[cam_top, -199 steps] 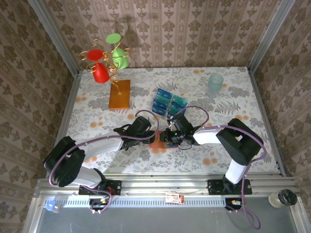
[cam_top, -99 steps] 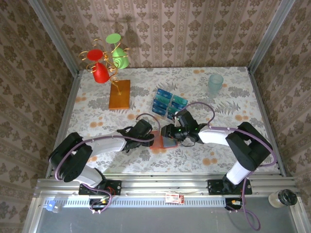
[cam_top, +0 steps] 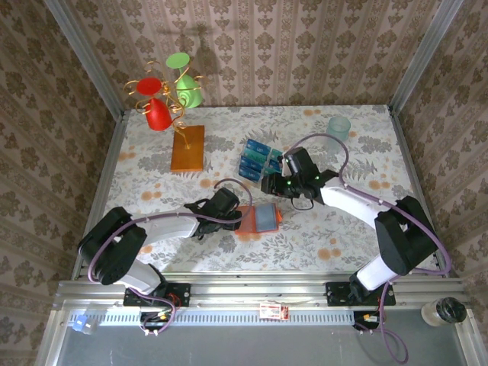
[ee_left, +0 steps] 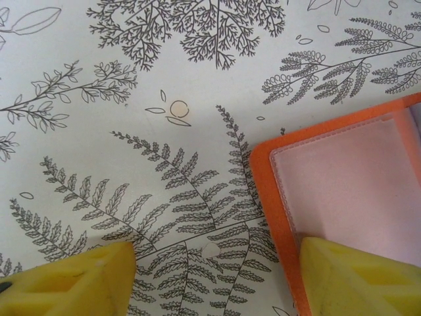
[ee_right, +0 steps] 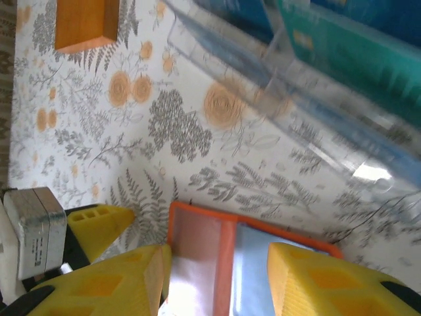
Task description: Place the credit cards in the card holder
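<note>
You have a matt printed tablecloth (ee_left: 164, 99), a card holder (ee_left: 342, 191) of matt orange leather-like material with shiny clear-plastic pockets, glossy plastic credit cards (ee_right: 348, 59) in a transparent, glinting plastic rack (ee_right: 263, 82), a smooth wooden base (ee_right: 82, 23), and dull yellow plastic fingers (ee_right: 322, 289) on the right gripper (ee_right: 217, 250).

The card holder (cam_top: 245, 219) lies on the table (cam_top: 366, 152), before the credit cards (cam_top: 256, 157).
</note>
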Controlling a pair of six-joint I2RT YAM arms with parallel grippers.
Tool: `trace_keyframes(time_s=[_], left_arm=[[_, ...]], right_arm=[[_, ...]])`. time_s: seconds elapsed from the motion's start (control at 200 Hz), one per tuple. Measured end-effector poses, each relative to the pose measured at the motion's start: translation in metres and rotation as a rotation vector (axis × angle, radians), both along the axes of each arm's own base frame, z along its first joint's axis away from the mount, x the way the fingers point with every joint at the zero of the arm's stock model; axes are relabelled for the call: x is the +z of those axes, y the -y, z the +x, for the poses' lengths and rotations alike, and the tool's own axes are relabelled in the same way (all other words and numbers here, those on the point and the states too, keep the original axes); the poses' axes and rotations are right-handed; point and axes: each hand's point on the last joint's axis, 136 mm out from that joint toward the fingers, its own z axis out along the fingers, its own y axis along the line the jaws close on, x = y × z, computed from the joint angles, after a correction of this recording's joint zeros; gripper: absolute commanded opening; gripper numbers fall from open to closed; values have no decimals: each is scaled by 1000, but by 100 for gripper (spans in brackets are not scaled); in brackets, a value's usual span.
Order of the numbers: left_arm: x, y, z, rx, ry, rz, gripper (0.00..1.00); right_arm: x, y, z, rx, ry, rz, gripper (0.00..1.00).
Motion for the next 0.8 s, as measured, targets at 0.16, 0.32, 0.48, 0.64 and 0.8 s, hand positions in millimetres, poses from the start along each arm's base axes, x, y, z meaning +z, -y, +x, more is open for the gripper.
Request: trace_keyframes(time_s=[0.16, 0.32, 0.48, 0.64, 0.8], left_arm=[[0, 0, 0, -11, 3, 7, 68], [0, 0, 0, -17, 6, 9, 68], [-1, 0, 0, -18, 3, 13, 68], [-3, 0, 0, -18, -1, 18, 68], [-3, 0, 0, -18, 0, 17, 68]], right_arm=[[17, 13, 16, 24, 68, -150, 46], [18, 22, 30, 59, 85, -294, 44], [4, 28, 42, 99, 63, -410, 38], [-12, 28, 48, 139, 36, -496, 35], [-22, 25, 51, 177, 25, -574, 34]])
